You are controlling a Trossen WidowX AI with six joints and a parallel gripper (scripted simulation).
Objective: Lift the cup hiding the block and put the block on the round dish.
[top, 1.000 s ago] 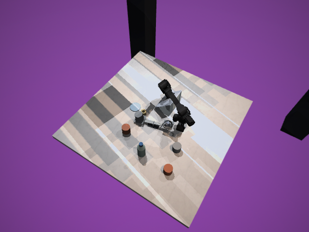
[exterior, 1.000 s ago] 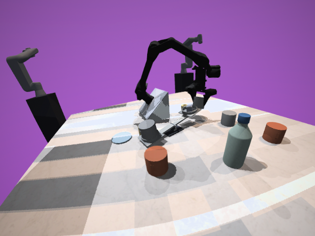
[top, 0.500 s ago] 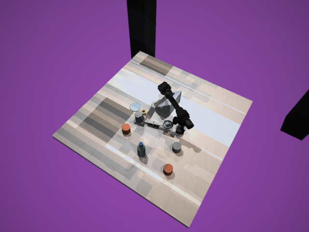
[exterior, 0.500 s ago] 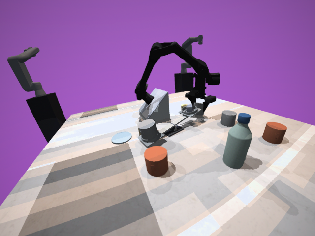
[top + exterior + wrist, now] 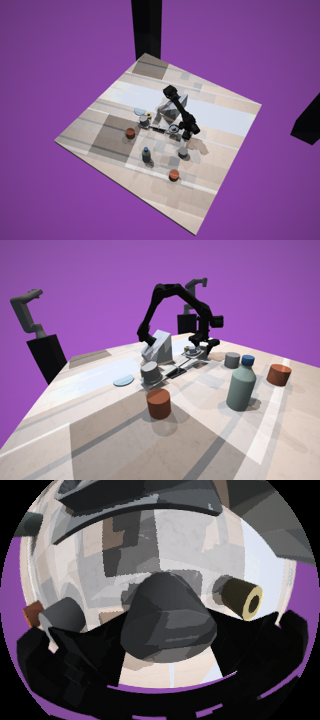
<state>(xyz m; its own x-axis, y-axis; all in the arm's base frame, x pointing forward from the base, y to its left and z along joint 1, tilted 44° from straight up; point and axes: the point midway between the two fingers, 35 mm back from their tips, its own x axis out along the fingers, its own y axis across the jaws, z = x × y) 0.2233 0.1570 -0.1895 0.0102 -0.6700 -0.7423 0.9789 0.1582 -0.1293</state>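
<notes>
The black arm (image 5: 165, 295) is arching up from its base and bending steeply down at the wrist. Its pincer (image 5: 204, 346) is pointing downward, low over the desk (image 5: 180, 446), fingers standing wide and clamping a grey cup (image 5: 167, 616).

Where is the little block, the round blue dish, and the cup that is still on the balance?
block (image 5: 192, 349), exterior view, on its top face.
dish (image 5: 123, 380), exterior view, middle of its flat blue surface.
cup (image 5: 150, 372), exterior view, on its grey side wall.
</notes>
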